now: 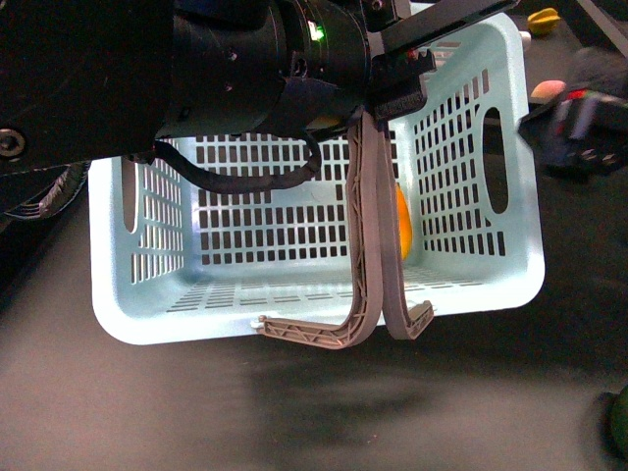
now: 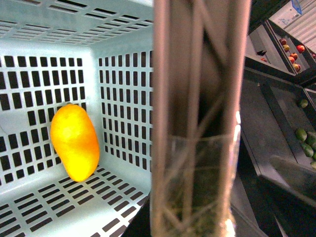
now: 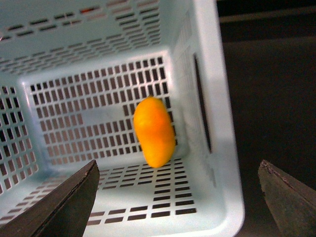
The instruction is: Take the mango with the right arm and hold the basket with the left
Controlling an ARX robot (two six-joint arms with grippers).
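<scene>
- Left arm (image 1: 245,49): bulky black body fills the top left of the front view, green light (image 1: 316,31) on, black cable (image 1: 245,182) looping down in front of the basket.
- Left gripper (image 1: 397,83): closed on the basket (image 1: 520,245), gripping both grey-brown handles (image 1: 373,226) where they come together at the top. In the left wrist view the handles (image 2: 197,98) run straight through the middle, very close to the lens.
- Right gripper (image 1: 579,128): blurred in the front view, just beside the basket's right wall. In the right wrist view it (image 3: 177,165) is spread wide with nothing between the fingers (image 3: 74,197). It looks straight into the basket (image 3: 217,123).
- Mango (image 3: 154,131): inside the basket, loose, not touched by either gripper. It rests against a slotted panel, just beside the side wall with the hand slot.
- Front view shows only an orange sliver of the mango (image 1: 400,226); the handles hide the rest. The left wrist view shows the mango (image 2: 74,142) whole, in a corner of the basket (image 2: 123,98).
- Basket is held above a dark table (image 1: 294,412).
- Off to the side in the left wrist view: bins with green fruit (image 2: 302,134) and red fruit (image 2: 295,49), well apart from the basket.
</scene>
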